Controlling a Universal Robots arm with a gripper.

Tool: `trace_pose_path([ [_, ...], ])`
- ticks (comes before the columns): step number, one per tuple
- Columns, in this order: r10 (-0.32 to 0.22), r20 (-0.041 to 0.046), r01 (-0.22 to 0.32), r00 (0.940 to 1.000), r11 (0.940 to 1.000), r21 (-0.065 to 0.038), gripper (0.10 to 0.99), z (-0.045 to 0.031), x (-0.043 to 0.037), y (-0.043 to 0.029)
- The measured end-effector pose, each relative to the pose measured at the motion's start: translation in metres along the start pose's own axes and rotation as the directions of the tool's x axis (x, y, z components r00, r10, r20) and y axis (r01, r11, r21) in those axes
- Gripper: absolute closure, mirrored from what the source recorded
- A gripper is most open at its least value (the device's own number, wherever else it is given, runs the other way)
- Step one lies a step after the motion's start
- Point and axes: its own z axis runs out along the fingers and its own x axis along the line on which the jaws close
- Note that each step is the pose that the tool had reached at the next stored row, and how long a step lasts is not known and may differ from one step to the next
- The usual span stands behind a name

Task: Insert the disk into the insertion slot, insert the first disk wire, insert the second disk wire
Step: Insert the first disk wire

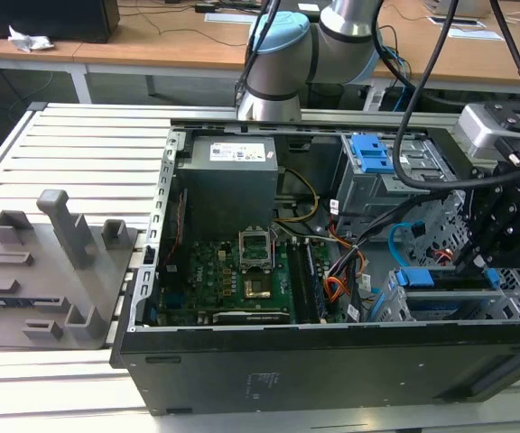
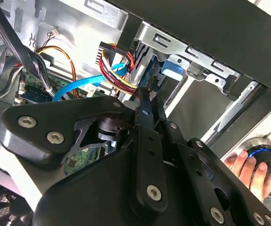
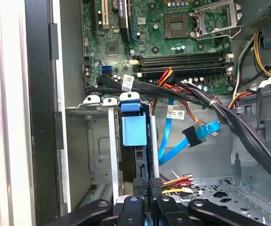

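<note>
**Pincer down at the seated disk**

Nearest, in the first wrist view: pincer (image 3: 148,182) closed, fingers drawn together, tips at the near edge of the disk (image 3: 134,132). Red, yellow and black wires (image 3: 178,180) just beside the tips; no telling of any plug pinched between. Disk upright in the insertion slot (image 3: 98,146), blue carrier end toward the motherboard (image 3: 173,42). Farther off, in the exterior view: arm (image 1: 283,63) rising behind the computer case (image 1: 314,370) and reaching down into it at the exterior view's right, all on the slatted worktop (image 1: 79,144).

Blue-framed disk (image 3: 134,129), green motherboard (image 3: 182,47)
</note>
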Motion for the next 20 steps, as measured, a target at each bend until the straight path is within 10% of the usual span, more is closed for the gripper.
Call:
trace_pose_path([
  [12,0.0,0.0002,0.0,1.0,1.0,0.0,0.843,0.0038,-0.0002,-0.0026],
  [18,0.0,0.0002,0.0,1.0,1.0,0.0,0.843,-0.0225,-0.0016,-0.0011],
  [20,0.0,0.0002,0.0,1.0,1.0,0.0,0.98,-0.0284,-0.0024,-0.0007],
])
